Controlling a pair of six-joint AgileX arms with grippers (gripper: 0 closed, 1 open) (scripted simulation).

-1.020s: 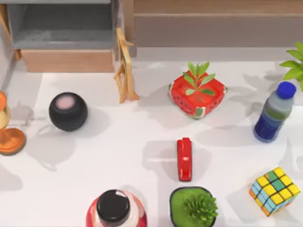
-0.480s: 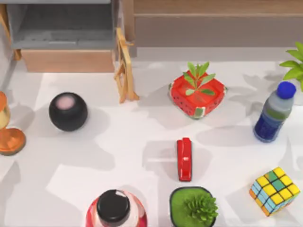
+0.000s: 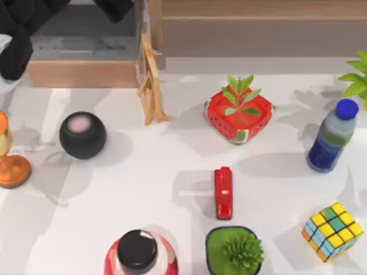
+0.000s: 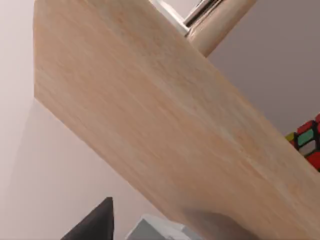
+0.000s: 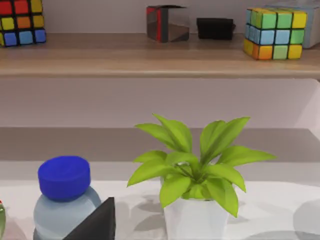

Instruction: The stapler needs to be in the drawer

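Note:
The red stapler (image 3: 223, 193) lies flat on the white table, front of centre, lengthwise front to back. At the back left stands the drawer (image 3: 83, 73), pulled open, with a grey inside and a tan front panel. My left arm (image 3: 16, 40) is a black shape over the drawer's left end and back, far from the stapler. In the left wrist view a dark part of my left gripper (image 4: 95, 225) sits close under a tan wooden panel (image 4: 160, 115). A dark part of my right gripper (image 5: 97, 222) faces a blue-capped bottle (image 5: 65, 200) and a leafy plant (image 5: 195, 175).
Around the stapler: a strawberry planter (image 3: 238, 114) behind it, a green succulent pot (image 3: 234, 251) just in front, a black-capped bottle (image 3: 139, 252). A black sphere (image 3: 82, 135), wooden stand (image 3: 150, 80), orange goblet (image 3: 8, 160), blue bottle (image 3: 332, 136) and Rubik's cube (image 3: 332, 231) stand farther off.
My left arm has come into the top view over the open drawer at the back left, and shadows on the table have shifted. The stapler has not moved.

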